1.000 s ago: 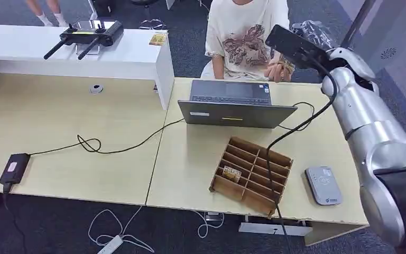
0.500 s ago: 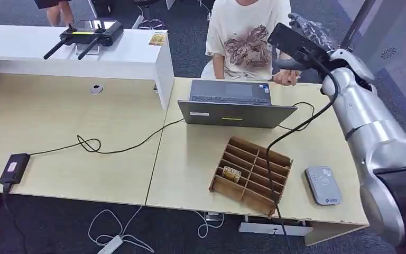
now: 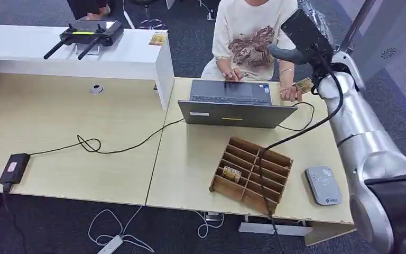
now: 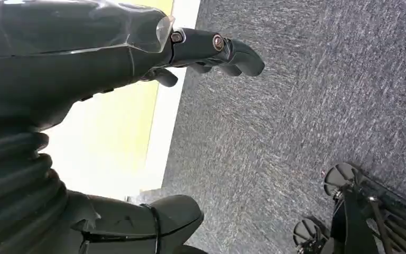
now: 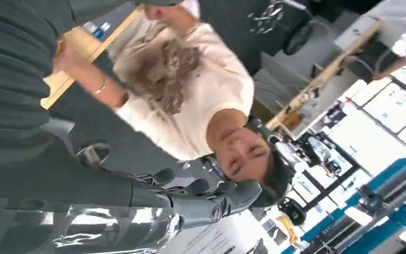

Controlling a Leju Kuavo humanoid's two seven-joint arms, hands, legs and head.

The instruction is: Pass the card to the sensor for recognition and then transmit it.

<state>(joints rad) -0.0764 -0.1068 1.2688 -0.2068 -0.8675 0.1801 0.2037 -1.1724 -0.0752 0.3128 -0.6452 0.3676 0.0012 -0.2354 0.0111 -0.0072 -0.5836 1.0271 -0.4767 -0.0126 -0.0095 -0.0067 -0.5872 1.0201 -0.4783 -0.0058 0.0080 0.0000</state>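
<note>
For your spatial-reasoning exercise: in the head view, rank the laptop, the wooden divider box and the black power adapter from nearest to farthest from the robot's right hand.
1. Laptop: just left of and below the raised right hand, at the desk's far edge.
2. Wooden divider box: nearer the front edge, right of centre.
3. Black power adapter: far left of the desk.

Card and sensor on the desk
A small tan card [image 3: 303, 85] sits in the person's hand at two o'clock; the flat grey sensor [image 3: 323, 184] lies at four o'clock.
</note>
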